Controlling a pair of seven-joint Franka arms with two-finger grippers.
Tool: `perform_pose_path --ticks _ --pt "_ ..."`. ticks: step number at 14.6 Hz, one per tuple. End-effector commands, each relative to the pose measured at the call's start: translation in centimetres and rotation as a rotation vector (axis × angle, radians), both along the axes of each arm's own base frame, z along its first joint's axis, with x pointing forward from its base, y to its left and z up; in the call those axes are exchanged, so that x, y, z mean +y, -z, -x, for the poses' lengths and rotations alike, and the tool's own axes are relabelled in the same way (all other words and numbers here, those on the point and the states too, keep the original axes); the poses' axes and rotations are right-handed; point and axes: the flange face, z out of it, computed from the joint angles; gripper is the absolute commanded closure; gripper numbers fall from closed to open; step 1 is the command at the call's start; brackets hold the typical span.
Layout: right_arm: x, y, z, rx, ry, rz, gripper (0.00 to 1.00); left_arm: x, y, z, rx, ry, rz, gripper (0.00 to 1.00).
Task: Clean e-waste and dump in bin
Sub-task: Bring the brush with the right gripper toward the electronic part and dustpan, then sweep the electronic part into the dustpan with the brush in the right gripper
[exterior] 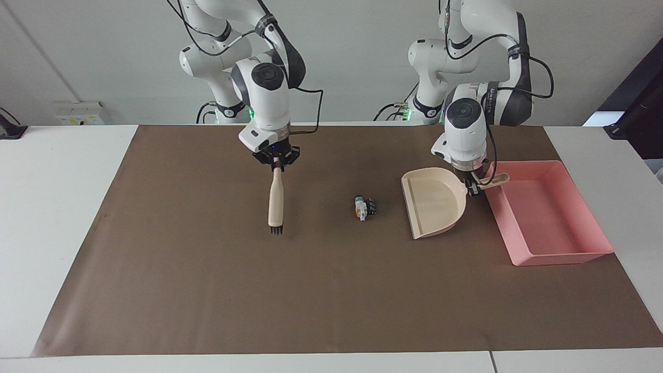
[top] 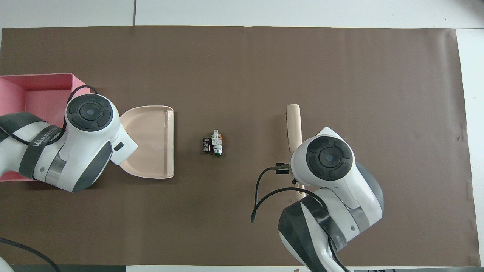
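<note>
The e-waste [exterior: 364,207] is a tiny cluster on the brown mat, one white piece with orange and green marks and one dark piece; it also shows in the overhead view [top: 213,144]. My left gripper [exterior: 472,187] is shut on the handle of the beige dustpan [exterior: 434,204], which is tilted with its open lip toward the e-waste, a short gap away. The pink bin [exterior: 564,257] stands beside the dustpan at the left arm's end. My right gripper [exterior: 277,160] is shut on a beige brush [exterior: 275,199], bristles down over the mat, toward the right arm's end from the e-waste.
The brown mat [exterior: 331,290] covers most of the white table. In the overhead view the dustpan [top: 149,141], brush [top: 293,122] and bin [top: 38,81] show, while both arms' wrists hide the grippers.
</note>
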Motion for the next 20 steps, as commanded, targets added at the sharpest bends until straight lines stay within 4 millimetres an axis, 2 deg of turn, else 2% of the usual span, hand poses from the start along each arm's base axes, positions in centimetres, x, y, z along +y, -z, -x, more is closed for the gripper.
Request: perform_pose_path --ticks 1,3,6,7,8,9,10,11,13,14,17,18,20 --pt "2.8 -0.3 0.7 -0.029 -0.024 0.004 1.00 -2.3 1.0 0.5 -0.012 0.031 -0.025 1.00" --pt "6.6 1.4 2.3 -0.026 -0.022 0.012 1.00 -2.5 1.3 0.2 -0.013 0.035 -0.022 1.00" --pt "9.8 2.2 0.5 -0.016 -0.004 0.036 1.00 -2.9 1.6 0.4 -0.014 0.045 -0.018 1.00" --pt "11.2 2.5 0.5 -0.020 0.002 0.038 1.00 -3.5 1.8 0.6 -0.012 0.059 -0.018 1.00" --pt "12.8 2.8 0.5 -0.025 -0.007 0.036 1.00 -4.0 2.8 0.5 0.001 0.067 -0.022 1.00" --pt "13.6 3.9 0.3 -0.024 -0.003 0.038 1.00 -4.2 3.6 0.4 0.010 0.066 -0.024 1.00" --pt "15.5 5.1 1.0 -0.035 -0.017 0.030 1.00 -4.4 4.0 0.3 0.000 0.053 -0.019 1.00" --pt "16.4 5.5 1.2 -0.044 -0.025 0.021 1.00 -5.2 4.5 0.5 -0.003 0.052 -0.018 1.00" --pt "17.3 4.9 1.4 -0.056 -0.038 0.009 1.00 -5.2 4.6 0.5 -0.006 0.051 -0.015 1.00" --pt "18.6 5.3 2.6 -0.058 -0.068 0.004 1.00 -5.2 4.6 0.4 -0.009 0.048 -0.016 1.00" --pt "20.5 6.0 3.6 -0.066 -0.092 -0.032 1.00 -5.1 4.7 0.5 -0.005 0.050 -0.019 1.00" --pt "21.8 5.5 4.6 -0.056 -0.100 -0.066 1.00 -5.2 4.6 0.5 -0.007 0.053 -0.018 1.00" --pt "23.1 5.2 5.0 -0.039 -0.088 -0.120 1.00 -5.2 4.8 0.6 -0.003 0.055 -0.019 1.00"
